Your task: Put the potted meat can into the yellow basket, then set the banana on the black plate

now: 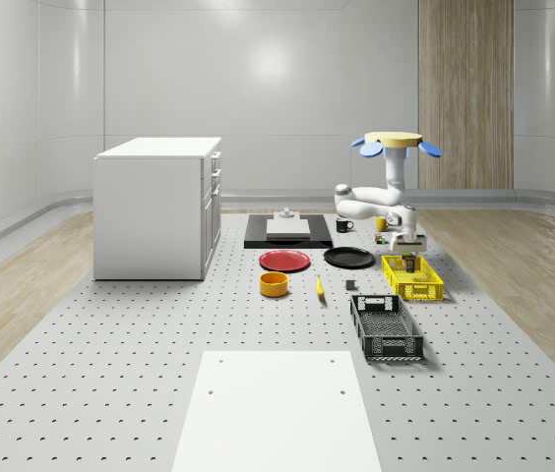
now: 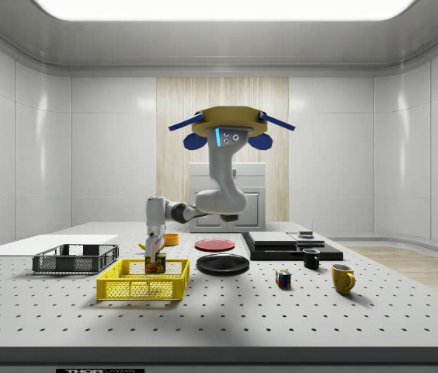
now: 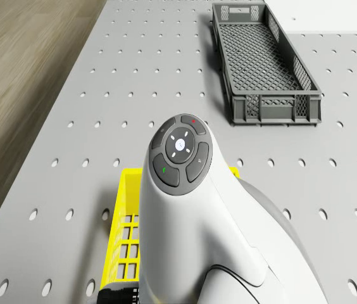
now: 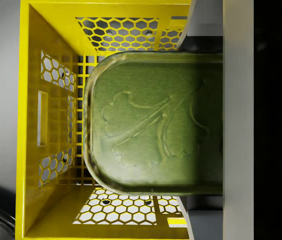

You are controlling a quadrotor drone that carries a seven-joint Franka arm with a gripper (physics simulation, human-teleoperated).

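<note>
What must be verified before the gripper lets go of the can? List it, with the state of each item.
1. potted meat can is between the gripper fingers: ok, the wrist view shows it held over the basket floor.
2. Can is inside the yellow basket walls: not yet, in the side view it sits mostly above the rim line.
3. Can rests on the basket floor: not yet.
4. Arm is above the basket, reaching down: ok.
5. banana lies free on the table for the next step: ok.
6. black plate is bare: ok.
</note>
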